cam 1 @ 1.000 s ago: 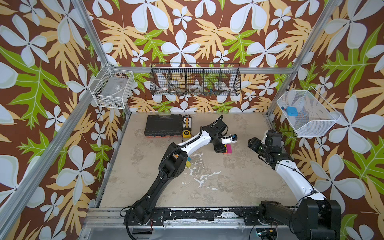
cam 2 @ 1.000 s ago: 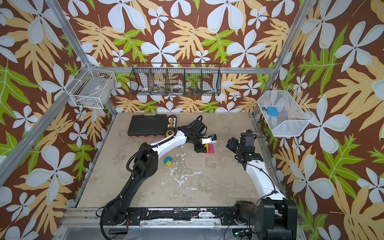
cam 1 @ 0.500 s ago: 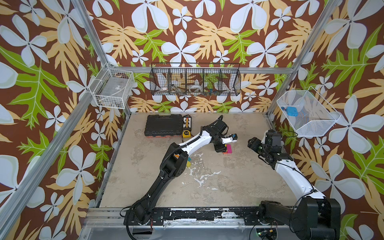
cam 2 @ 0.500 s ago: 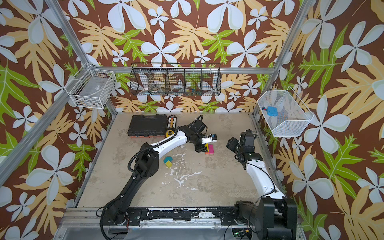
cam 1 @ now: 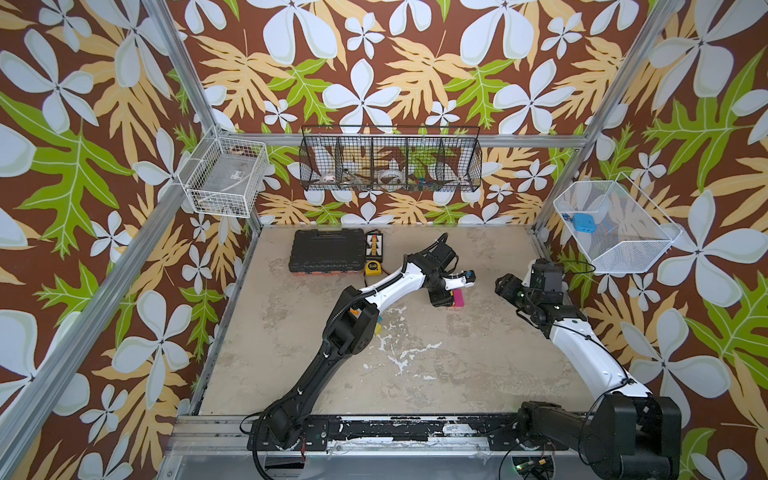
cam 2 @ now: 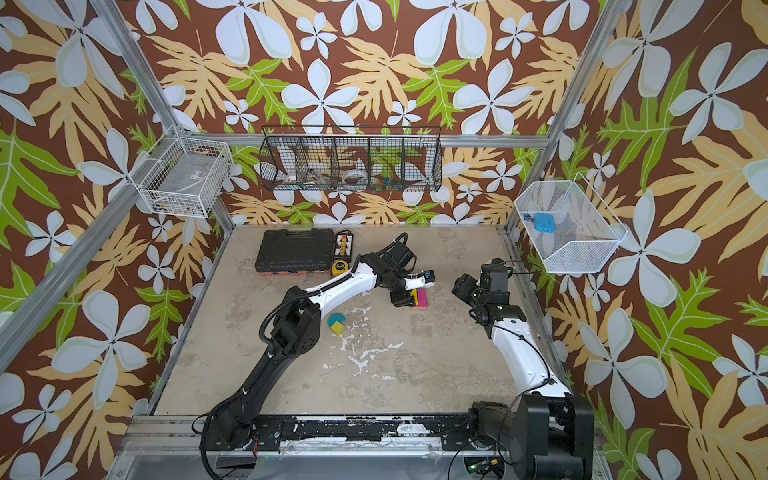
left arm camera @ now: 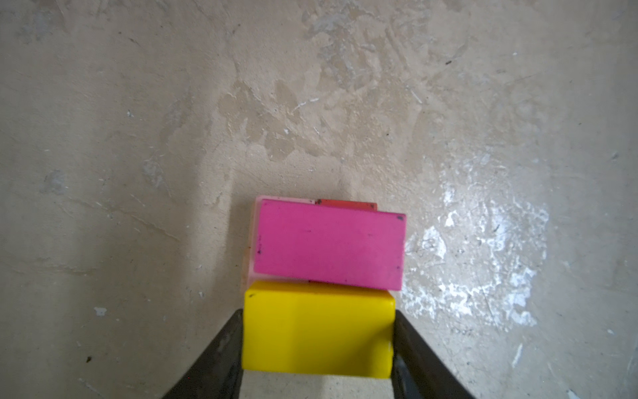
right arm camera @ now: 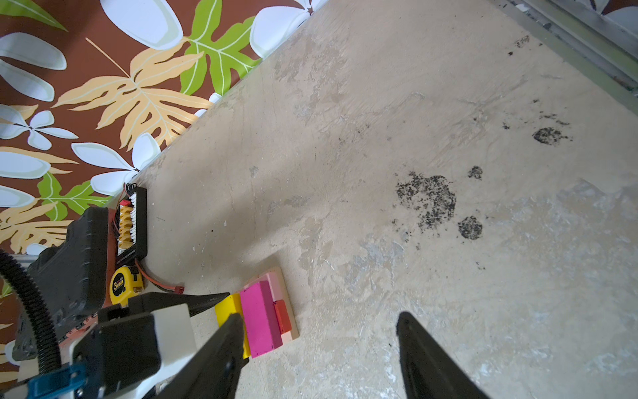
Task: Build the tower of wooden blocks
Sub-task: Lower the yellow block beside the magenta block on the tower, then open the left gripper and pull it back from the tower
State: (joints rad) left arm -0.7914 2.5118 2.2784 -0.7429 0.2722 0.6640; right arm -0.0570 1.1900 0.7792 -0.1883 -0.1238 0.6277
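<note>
The tower [cam 1: 457, 300] is a low stack at mid-table: a tan base [right arm camera: 290, 312], a pale pink brick [right arm camera: 276, 285], a red brick [right arm camera: 283, 316] and a magenta brick [left arm camera: 329, 243] on top. My left gripper [left arm camera: 317, 340] is shut on a yellow brick [left arm camera: 317, 331], which sits tight against the magenta brick's side. In a top view the left gripper [cam 2: 401, 298] is low beside the stack. My right gripper [cam 1: 505, 286] hovers open to the right of the tower with nothing between its fingers [right arm camera: 417, 349]. A teal wedge [cam 2: 336, 318] and a yellow cube [cam 2: 337, 328] lie by the left arm's elbow.
A black case [cam 1: 326, 251], a small connector board [cam 1: 375, 244] and a yellow tape measure [right arm camera: 125, 283] lie at the back left. Wire baskets hang on the walls: white [cam 1: 226, 178], black [cam 1: 390, 160], and white with a blue item [cam 1: 615, 226].
</note>
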